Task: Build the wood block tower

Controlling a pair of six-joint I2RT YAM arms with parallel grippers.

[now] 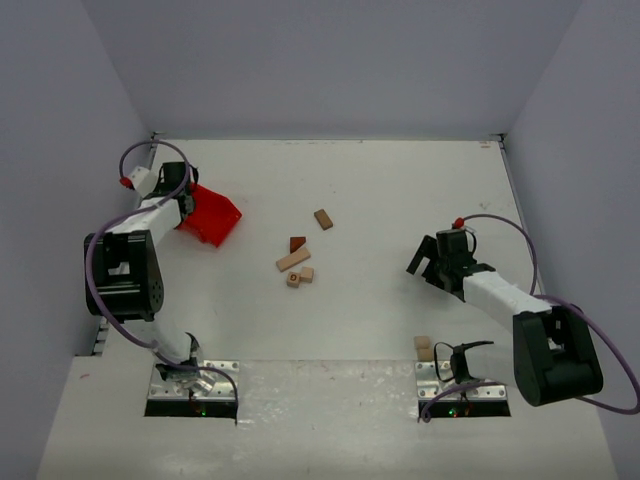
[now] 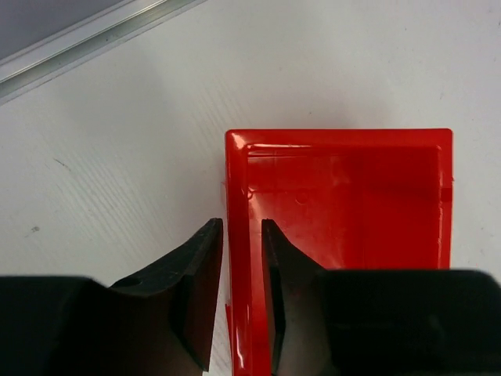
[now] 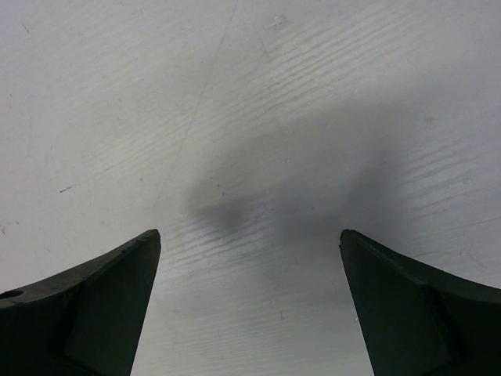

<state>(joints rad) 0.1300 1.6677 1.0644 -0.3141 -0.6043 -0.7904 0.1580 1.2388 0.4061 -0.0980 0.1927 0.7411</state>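
While blocks (image 1: 293,260) lie between, left claw (image 2: 241,225) parted astride bin wall (image 2: 236,168), right claw (image 3: 250,236) wide.

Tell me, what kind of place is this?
Probably a robot lab bench: a white table boxed in by grey walls, two robot arms bolted at its near edge, and small wooden blocks near a red bin.
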